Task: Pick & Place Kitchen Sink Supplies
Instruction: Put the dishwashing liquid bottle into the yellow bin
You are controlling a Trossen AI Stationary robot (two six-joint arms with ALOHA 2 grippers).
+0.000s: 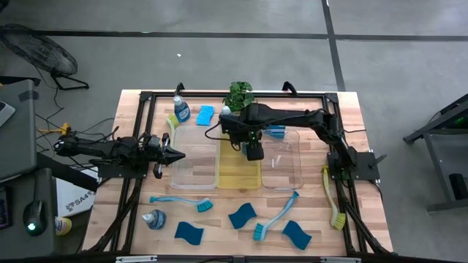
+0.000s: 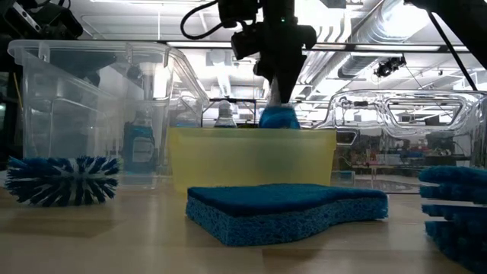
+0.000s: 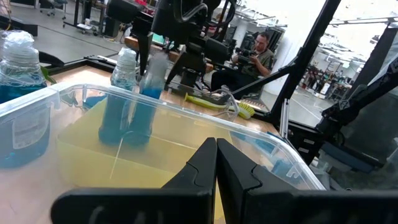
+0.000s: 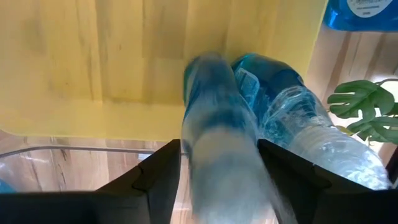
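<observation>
I'm mid-release: right gripper point(image 1: 254, 152), fingers parted, drops a clear blue-soap bottle point(image 4: 224, 149) into the yellow rectangular tray point(image 1: 239, 177); next, lift clear; left gripper point(image 1: 174, 154) parked closed.

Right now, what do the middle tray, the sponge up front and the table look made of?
Middle yellow tray: translucent plastic, smooth; light passes through its wall. Front blue sponge: porous foam, matte; its cut edge looks pitted. Table: pale wood planks with visible grain and seams, probably sealed butcher block.

Right end effector point(image 1: 254, 153) reaching down mid-desk, fingers parted; left end effector point(image 1: 178, 154) closed, level, waiting.
</observation>
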